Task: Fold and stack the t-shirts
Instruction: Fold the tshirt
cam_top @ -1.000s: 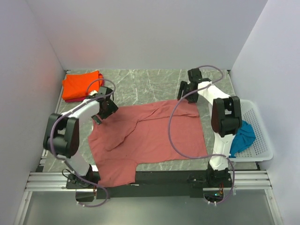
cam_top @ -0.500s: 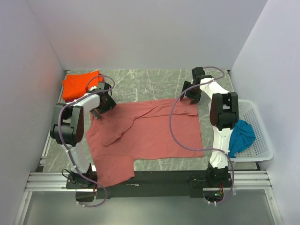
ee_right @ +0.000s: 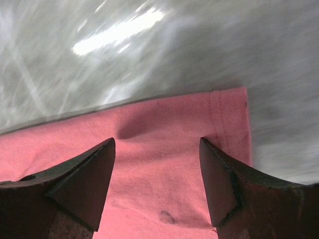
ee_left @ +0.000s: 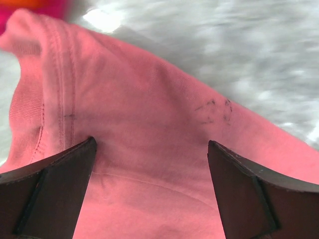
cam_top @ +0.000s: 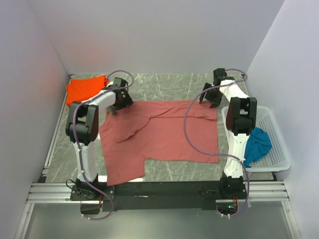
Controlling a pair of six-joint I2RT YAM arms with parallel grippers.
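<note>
Left end effector (cam_top: 117, 103) and right end effector (cam_top: 211, 97), both spread, press down on the far corners of the brick-red t-shirt (cam_top: 169, 137), laid out mid desk (cam_top: 159, 84). We judge we are flattening it; next we must pinch those corners and fold.

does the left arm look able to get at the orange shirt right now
Probably yes: the orange shirt lies in the far left corner, close beside the left arm's open jaws, with nothing standing between them.
</note>
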